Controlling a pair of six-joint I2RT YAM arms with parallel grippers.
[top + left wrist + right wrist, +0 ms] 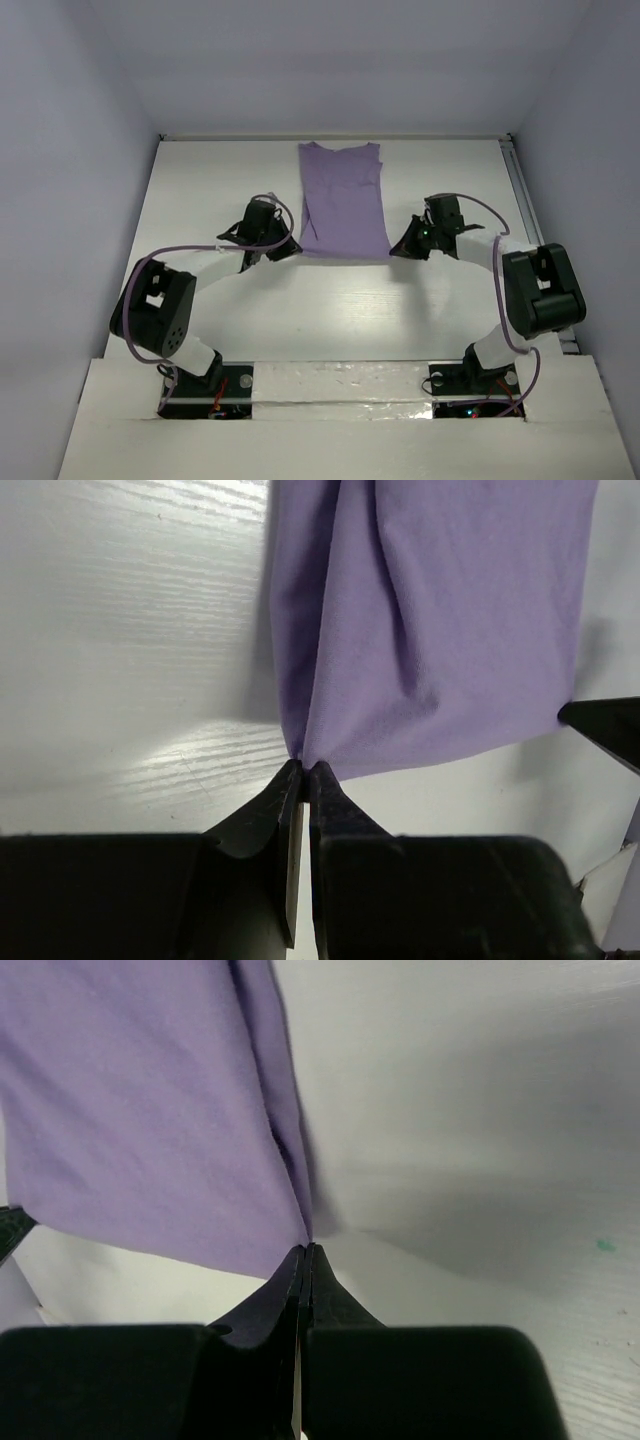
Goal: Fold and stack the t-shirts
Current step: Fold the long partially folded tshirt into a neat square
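Top external, lavender t-shirt (pixel 342 205), folded narrow (plain)

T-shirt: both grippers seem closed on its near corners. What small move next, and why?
Probably pull both near corners toward the robot, lay them down and let go. The t-shirt already lies as a narrow lengthwise strip, the left gripper and right gripper are each shut on a hem corner, and creases fan from both pinches, so laying the hem end flat looks next.
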